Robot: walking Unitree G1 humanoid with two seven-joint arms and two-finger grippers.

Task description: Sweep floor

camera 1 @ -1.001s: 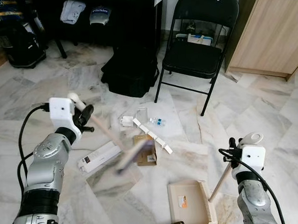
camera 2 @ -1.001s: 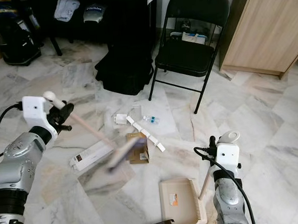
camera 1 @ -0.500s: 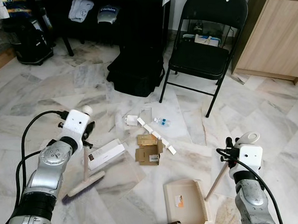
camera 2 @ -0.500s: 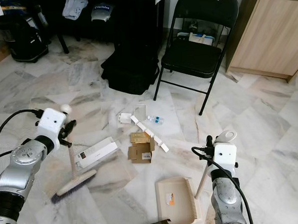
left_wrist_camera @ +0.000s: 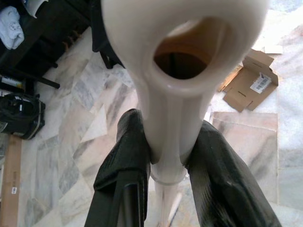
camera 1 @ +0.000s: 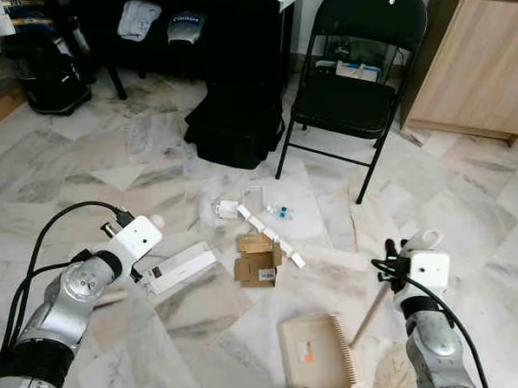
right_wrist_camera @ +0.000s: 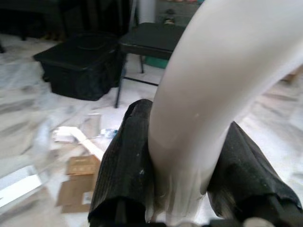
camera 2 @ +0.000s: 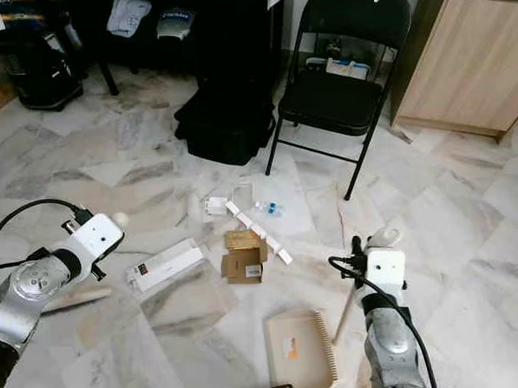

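The left hand (left_wrist_camera: pixel 165 156) clamps the cream brush handle (left_wrist_camera: pixel 182 66); the right hand (right_wrist_camera: pixel 184 184) grips the dustpan handle (right_wrist_camera: pixel 222 80), and the dustpan (camera 1: pixel 315 354) lies just inward of it on the floor (camera 1: pixel 468 209). The litter, brown cardboard (camera 1: pixel 256 265) and a white box (camera 1: pixel 180 269), sits between the hands, nearer the left, so the sweep should probably run from the left hand towards the pan.

broom head: partly hidden; just a blurred length of it shows below the left claw (left_wrist_camera: pixel 166 156)
broom handle tip: in view just above that claw's fingers (left_wrist_camera: pixel 124 156)
dustpan (camera 1: pixel 314 354): blurred, its label too small to read
dustpan handle (right_wrist_camera: pixel 208 94): top cut off beyond the right claw (right_wrist_camera: pixel 177 163)
dark object by dustpan's near edge: cut off, cannot tell what
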